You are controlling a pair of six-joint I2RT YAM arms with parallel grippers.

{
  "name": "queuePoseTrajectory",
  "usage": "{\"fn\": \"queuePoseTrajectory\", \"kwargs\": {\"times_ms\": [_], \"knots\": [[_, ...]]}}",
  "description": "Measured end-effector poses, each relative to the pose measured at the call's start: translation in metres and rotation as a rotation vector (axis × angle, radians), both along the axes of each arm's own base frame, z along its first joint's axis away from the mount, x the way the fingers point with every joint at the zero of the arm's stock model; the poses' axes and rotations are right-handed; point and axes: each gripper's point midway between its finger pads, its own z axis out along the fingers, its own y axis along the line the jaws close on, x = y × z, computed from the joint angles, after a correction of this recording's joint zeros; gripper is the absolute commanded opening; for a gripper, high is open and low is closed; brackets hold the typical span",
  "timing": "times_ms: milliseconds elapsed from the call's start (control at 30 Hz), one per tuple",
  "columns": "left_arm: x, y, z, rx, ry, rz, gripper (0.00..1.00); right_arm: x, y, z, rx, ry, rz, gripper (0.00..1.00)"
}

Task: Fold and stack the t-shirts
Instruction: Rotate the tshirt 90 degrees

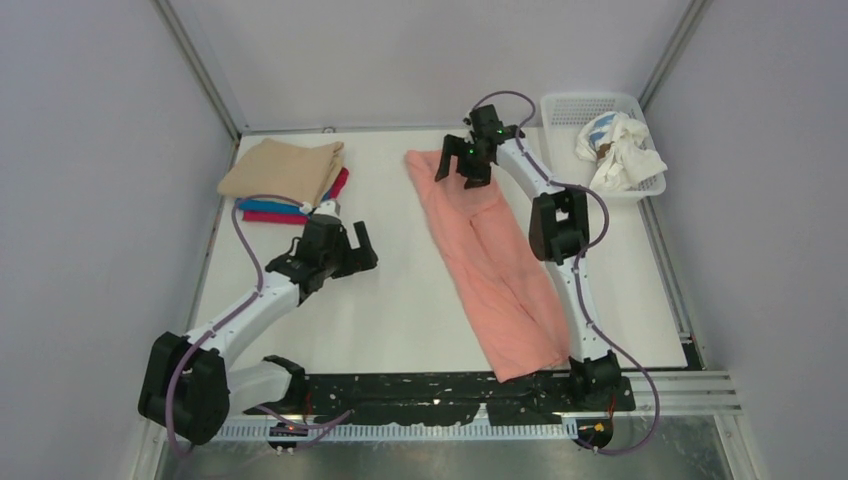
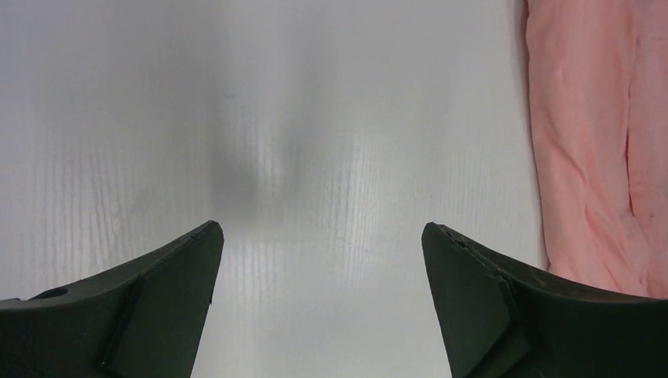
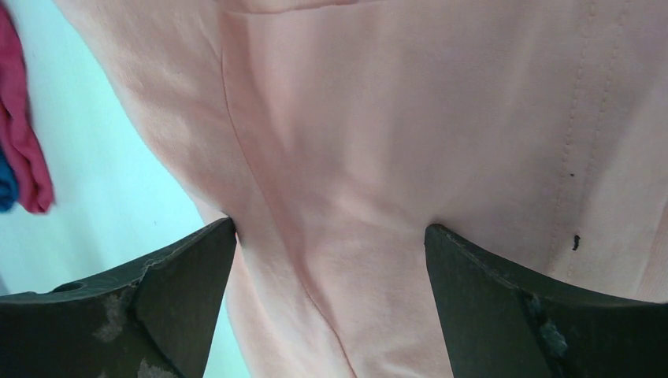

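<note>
Salmon-pink t-shirt (image 1: 495, 260): I see it laid out as one long, narrow strip, running slantwise from the far middle of the table (image 1: 400, 300) down to the near edge by the right arm's base. It looks folded lengthwise, with a seam line along the middle.

Right gripper (image 1: 460, 175): I have it over the far end of the pink strip. On the right wrist camera the gripper (image 3: 331, 236) is spread wide, with pink cloth (image 3: 394, 118) filling the gap between the fingers. Nothing is pinched. I can't tell if the tips touch the cloth.

Left gripper (image 1: 348, 228): it sits low over bare table, just in front of the folded pile and well apart from the pink shirt. On its wrist camera the gripper (image 2: 323, 236) is wide apart and holding nothing, with the pink cloth (image 2: 591, 157) at the right edge of the view.

Folded pile: it's at the far left. The tan shirt (image 1: 283, 170) is on top, with the bright blue shirt (image 1: 262, 207) and the magenta shirt (image 1: 340, 183) peeking out underneath.

Basket (image 1: 560, 105): it's white, in the far right corner, with crumpled white cloth (image 1: 620, 150) inside.
</note>
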Motion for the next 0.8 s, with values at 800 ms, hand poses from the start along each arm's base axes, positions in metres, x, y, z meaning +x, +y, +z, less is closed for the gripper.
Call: {"fn": "queuePoseTrajectory", "kwargs": {"times_ms": [800], "knots": [[-0.009, -0.05, 0.023, -0.105, -0.008, -0.181, 1.0, 0.047, 0.005, 0.04, 0.213, -0.121, -0.291, 0.95]]}}
